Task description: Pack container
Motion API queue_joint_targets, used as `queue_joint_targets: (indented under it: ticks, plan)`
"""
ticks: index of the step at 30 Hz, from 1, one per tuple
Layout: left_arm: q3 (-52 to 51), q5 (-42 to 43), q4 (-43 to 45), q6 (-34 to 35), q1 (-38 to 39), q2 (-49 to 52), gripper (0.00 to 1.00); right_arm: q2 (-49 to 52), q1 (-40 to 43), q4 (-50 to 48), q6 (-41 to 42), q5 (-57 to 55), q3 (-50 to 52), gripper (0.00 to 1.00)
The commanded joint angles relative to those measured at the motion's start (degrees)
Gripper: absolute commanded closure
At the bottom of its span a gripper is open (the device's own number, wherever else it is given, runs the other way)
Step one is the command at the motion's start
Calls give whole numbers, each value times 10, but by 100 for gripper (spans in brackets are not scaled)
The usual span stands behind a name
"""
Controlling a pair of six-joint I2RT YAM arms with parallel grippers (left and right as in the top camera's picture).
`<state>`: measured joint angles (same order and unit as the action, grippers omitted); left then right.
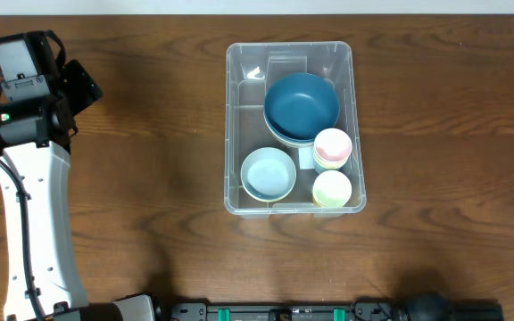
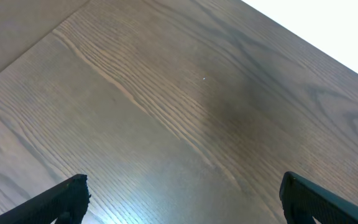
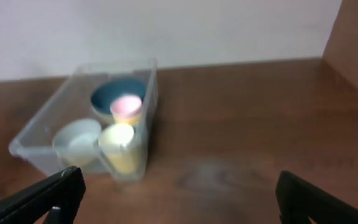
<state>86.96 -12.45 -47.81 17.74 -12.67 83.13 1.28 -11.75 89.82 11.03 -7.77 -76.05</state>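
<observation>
Overhead view is showing the container [image 1: 236,125] sitting mid-table, holding blue bowls [image 1: 302,104] and seemingly two small cups [image 1: 333,147], while left gripper [image 2: 185,193] and right gripper [image 3: 179,193] are standing wide open, gripping nothing.

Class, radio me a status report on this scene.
Left gripper open, empty. Right gripper open, empty. Container holds bowls and cups. No obstruction seen.
</observation>
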Motion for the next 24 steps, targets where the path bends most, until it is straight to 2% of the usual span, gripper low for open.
queue_joint_targets:
  ticks: [1, 10, 18, 24]
  plan:
    - [10, -9, -2, -5, -2, -4, 2, 0, 1, 33, -8, -8, 0, 1]
    - [10, -9, -2, -5, -2, -4, 2, 0, 1, 13, -6, -14, 0, 1]
    - [10, -9, -2, -5, -2, -4, 2, 0, 1, -191, -16, -29, 18, 1]
    - [10, -9, -2, -5, -2, -4, 2, -1, 2, -360, -110, -29, 144, 1]
